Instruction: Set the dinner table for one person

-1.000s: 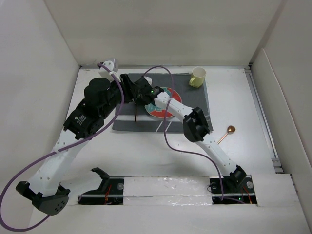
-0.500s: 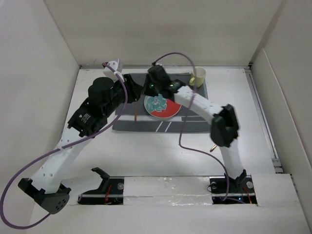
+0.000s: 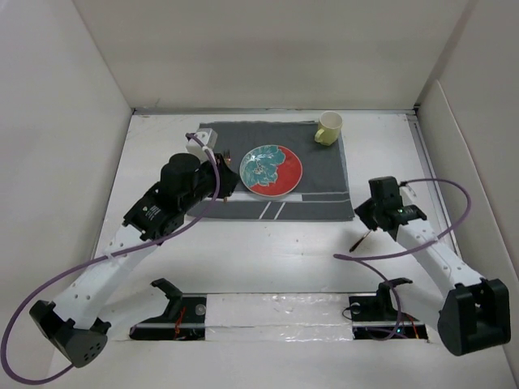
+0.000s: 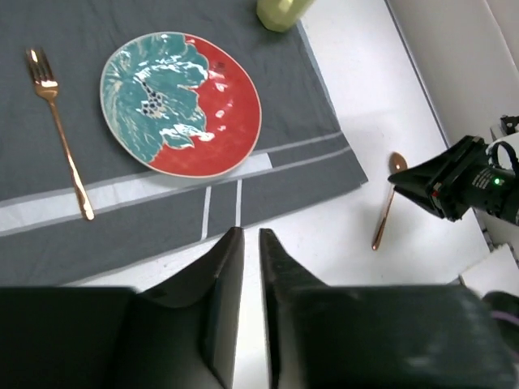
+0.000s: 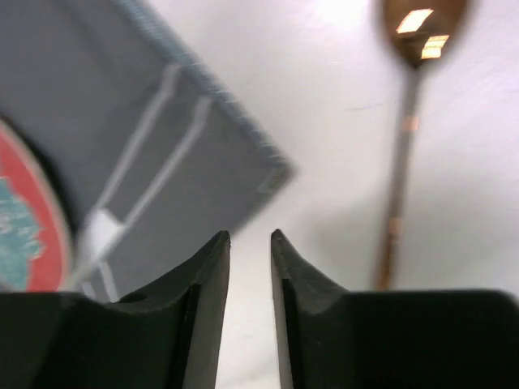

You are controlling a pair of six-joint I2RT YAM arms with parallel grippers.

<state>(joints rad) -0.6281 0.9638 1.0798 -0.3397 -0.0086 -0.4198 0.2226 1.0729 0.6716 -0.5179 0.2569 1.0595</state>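
Note:
The white dinner table (image 3: pixel 284 251) carries a dark grey striped placemat (image 3: pixel 316 194). On the mat lie a red and teal plate (image 3: pixel 272 170), a yellow cup (image 3: pixel 328 128) at its far right corner, and a copper fork (image 4: pixel 57 121) left of the plate. A copper spoon (image 3: pixel 358 241) lies on the bare table right of the mat, also in the right wrist view (image 5: pixel 405 121). My left gripper (image 3: pixel 230 181) hangs over the mat's left part, jaws nearly together, empty (image 4: pixel 251 235). My right gripper (image 3: pixel 366 217) hovers beside the spoon, jaws a narrow gap apart, empty (image 5: pixel 250 235).
White walls close in the table on the left, back and right. The mat's near right corner (image 5: pixel 276 174) lies just left of the spoon. Purple cables trail from both arms.
My right arm swung from over the plate back to the right, down by the spoon. My left arm drew back toward the near side. The plate stays on the mat.

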